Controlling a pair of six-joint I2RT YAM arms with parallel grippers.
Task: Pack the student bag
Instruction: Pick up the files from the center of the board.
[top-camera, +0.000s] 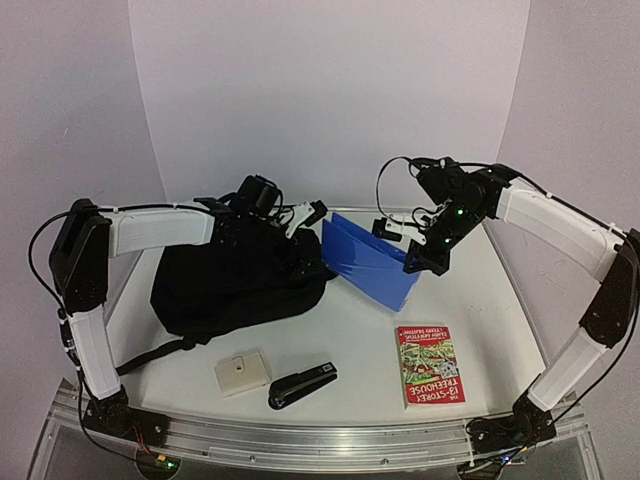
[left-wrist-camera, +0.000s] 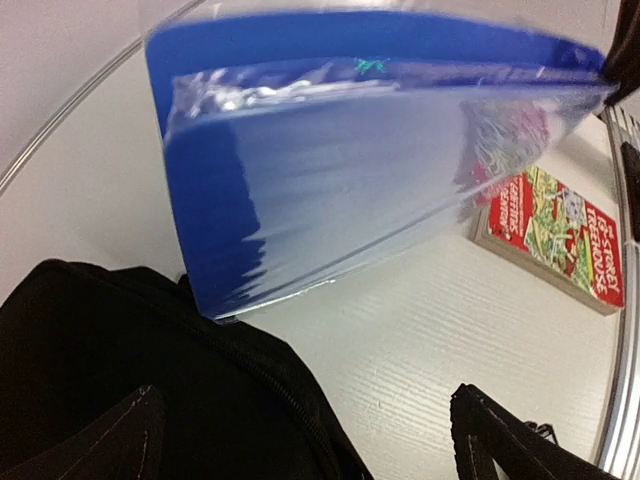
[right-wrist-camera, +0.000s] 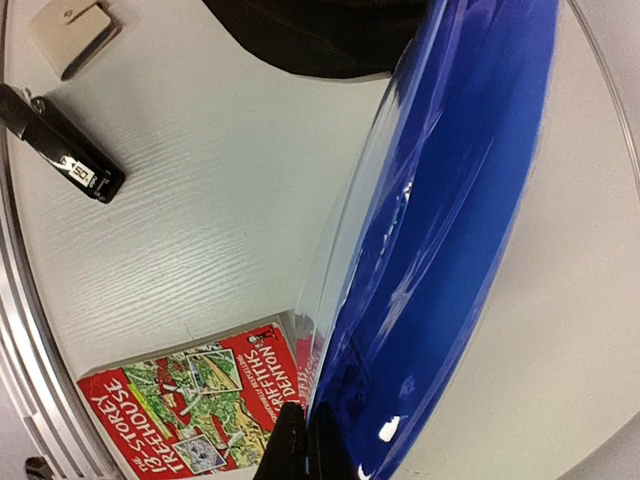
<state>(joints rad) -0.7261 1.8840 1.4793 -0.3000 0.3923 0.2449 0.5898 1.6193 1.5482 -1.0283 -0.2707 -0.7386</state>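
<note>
The student bag is a big black backpack lying at the left of the table, also in the left wrist view. A blue plastic folder stands tilted beside it, one corner at the bag's edge. My right gripper is shut on the folder's right edge; in its wrist view the closed fingertips pinch the clear and blue sheets of the folder. My left gripper hovers open over the bag's top right, facing the folder. Its fingers are wide apart with nothing between them.
A red "13-Storey Treehouse" book lies flat at the front right. A black stapler and a small beige box sit near the front edge. A bag strap trails toward the left arm's base.
</note>
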